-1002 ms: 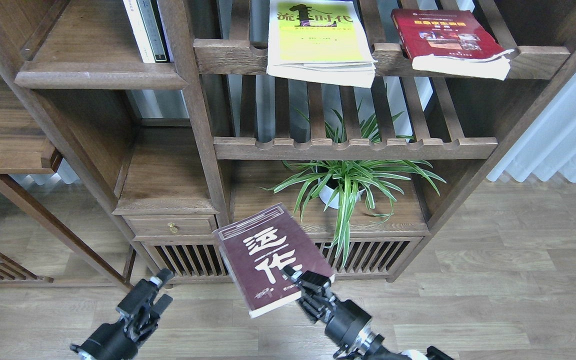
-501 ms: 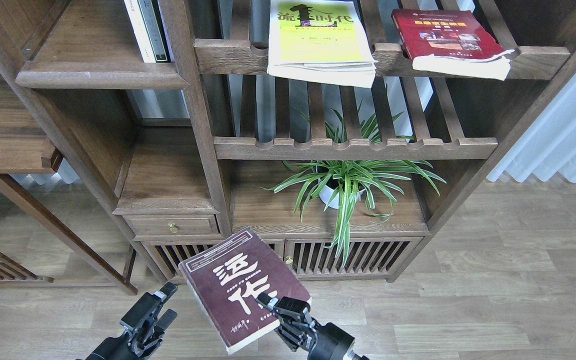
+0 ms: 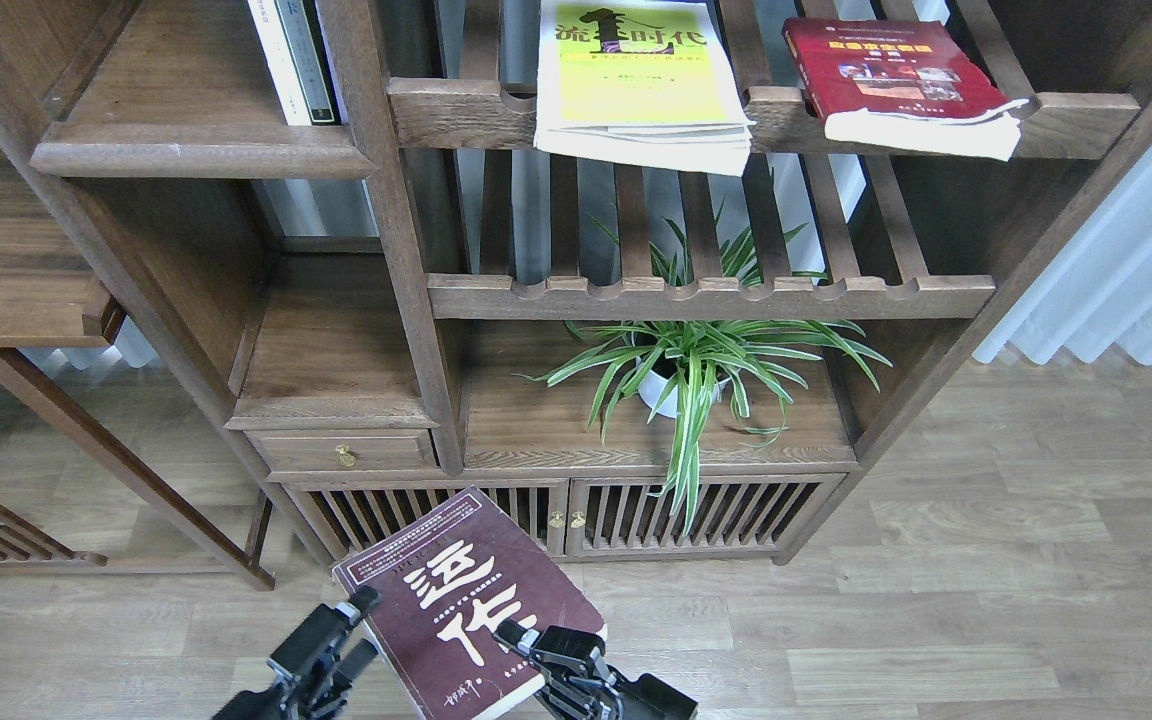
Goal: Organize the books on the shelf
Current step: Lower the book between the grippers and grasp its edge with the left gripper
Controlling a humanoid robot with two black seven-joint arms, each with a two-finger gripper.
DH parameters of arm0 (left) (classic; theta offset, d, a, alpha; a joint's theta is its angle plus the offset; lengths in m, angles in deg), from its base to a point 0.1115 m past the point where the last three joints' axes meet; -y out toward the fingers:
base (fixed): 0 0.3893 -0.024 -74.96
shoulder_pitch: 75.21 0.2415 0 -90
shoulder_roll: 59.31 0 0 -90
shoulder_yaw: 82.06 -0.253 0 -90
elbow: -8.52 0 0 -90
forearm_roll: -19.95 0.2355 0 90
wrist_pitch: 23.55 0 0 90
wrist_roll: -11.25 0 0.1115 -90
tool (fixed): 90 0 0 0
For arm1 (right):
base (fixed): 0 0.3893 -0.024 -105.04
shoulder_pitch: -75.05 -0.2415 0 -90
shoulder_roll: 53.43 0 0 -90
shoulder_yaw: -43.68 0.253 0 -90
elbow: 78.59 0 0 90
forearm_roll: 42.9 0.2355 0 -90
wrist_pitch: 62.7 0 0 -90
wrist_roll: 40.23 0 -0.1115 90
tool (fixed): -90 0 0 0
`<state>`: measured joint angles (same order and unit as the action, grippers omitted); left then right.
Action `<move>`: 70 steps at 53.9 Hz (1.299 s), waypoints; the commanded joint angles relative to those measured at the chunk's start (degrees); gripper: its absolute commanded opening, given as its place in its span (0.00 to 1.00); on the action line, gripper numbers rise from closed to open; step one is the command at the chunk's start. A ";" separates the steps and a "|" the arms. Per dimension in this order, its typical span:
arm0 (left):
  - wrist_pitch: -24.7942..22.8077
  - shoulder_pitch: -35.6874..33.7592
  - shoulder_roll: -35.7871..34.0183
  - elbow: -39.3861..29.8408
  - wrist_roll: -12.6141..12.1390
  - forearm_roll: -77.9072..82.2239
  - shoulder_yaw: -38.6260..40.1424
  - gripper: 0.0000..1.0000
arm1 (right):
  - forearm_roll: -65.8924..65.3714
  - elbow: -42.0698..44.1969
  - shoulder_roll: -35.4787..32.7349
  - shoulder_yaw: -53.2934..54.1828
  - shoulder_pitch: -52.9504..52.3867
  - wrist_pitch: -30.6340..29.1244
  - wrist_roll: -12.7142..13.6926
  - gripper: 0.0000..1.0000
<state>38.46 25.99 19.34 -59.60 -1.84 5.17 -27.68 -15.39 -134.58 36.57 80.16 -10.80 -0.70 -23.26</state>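
The dark maroon book (image 3: 461, 600) with big white characters hangs low in front of the cabinet, tilted, and my right gripper (image 3: 528, 642) is shut on its lower right edge. Just to its left my left gripper (image 3: 360, 628) stands open, its fingers close to the book's left edge. The yellow-green book (image 3: 636, 85) and the bright red book (image 3: 891, 75) lie flat on the upper slatted rack. The shelf (image 3: 201, 150), a solid dark board with a rounded front edge, is at the top left.
Thin white and dark-green volumes (image 3: 291, 60) stand at the shelf's right end. A potted spider plant (image 3: 691, 370) fills the lower middle compartment beneath a second slatted rack (image 3: 711, 295). A small drawer (image 3: 341, 450) and slatted cabinet doors (image 3: 706, 515) sit below.
The right gripper has carried the maroon book down and to the left, toward the bottom edge. The left gripper has shifted right and lower, closing in on the book's left edge.
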 commanded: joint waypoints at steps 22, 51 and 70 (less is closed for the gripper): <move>0.00 -1.18 1.32 2.90 0.87 0.63 -1.55 0.89 | -0.01 0.01 0.00 -1.68 1.04 0.00 0.08 0.09; 0.00 -1.71 1.50 3.16 0.87 -0.51 -3.40 0.10 | -0.27 0.01 0.00 -1.68 1.74 0.00 0.08 0.10; 0.00 -1.62 -0.17 2.72 0.87 -0.51 -2.35 0.06 | -0.45 0.01 0.00 -1.76 2.00 0.00 0.08 0.19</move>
<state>38.45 24.43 19.94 -56.67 -1.01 4.65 -30.89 -15.68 -134.58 36.59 78.47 -8.82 -0.72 -23.18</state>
